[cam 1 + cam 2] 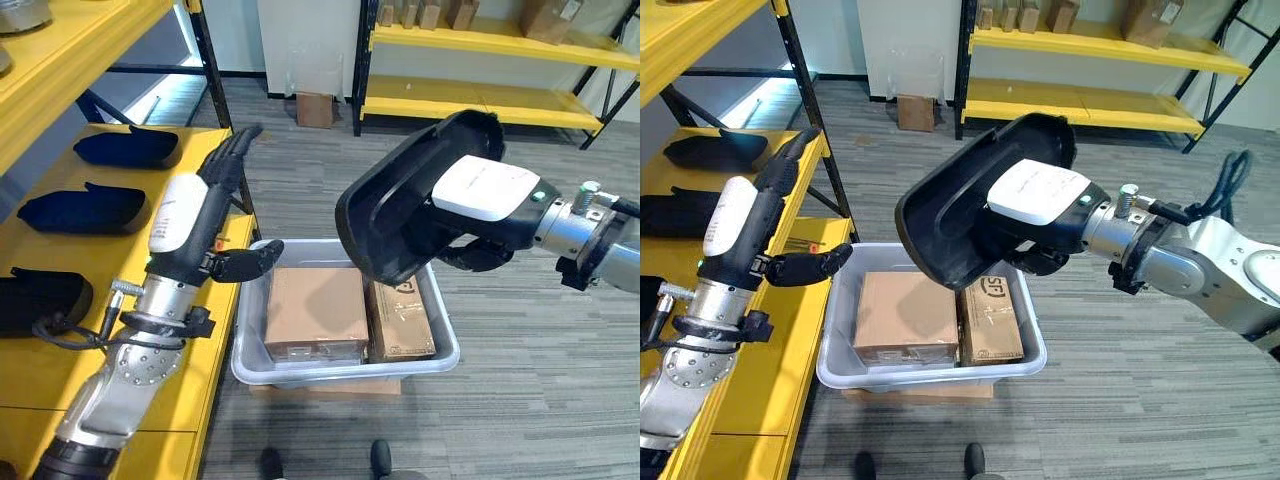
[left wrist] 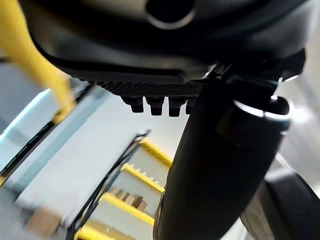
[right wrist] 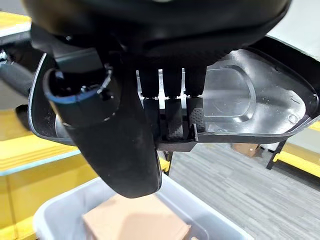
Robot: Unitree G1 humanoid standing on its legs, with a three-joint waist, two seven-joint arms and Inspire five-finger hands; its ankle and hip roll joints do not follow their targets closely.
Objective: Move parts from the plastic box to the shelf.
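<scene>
Box of pale grey plastic (image 1: 440, 352) sits on the grey floor just beside the yellow shelf (image 1: 215, 330) at the robot's left. Inside it lie two brown cardboard cartons: a larger one (image 1: 315, 310) toward the shelf side, and a narrower one (image 1: 400, 322) touching it on the right, with dark print on its top. Both lie flat and between them cover most of the box's bottom. A flat piece of brown cardboard (image 1: 330, 386) shows under the front edge of the box.

The right hand (image 1: 478, 215) holds a large black moulded part (image 1: 395, 215) in the air above the right rear of the box, tilted so its hollow side faces the robot. In the right wrist view the fingers (image 3: 177, 117) are curled over the rim of the part, with the thumb (image 3: 117, 145) on the near side, so the hand is grasping it.

The left hand (image 1: 215, 205) is raised over the edge of the shelf, its fingers straight and pointing away from the robot, the thumb (image 1: 245, 264) sticking out toward the box; it holds nothing.

On the yellow shelf, three more black parts lie in a row, well apart from each other: a far one (image 1: 128, 148), a middle one (image 1: 85, 210) and a near one (image 1: 42, 298). Further yellow racking (image 1: 480, 95) stands at the back of the room, carrying brown cartons, and a small carton (image 1: 314, 108) rests on the floor beside it
</scene>
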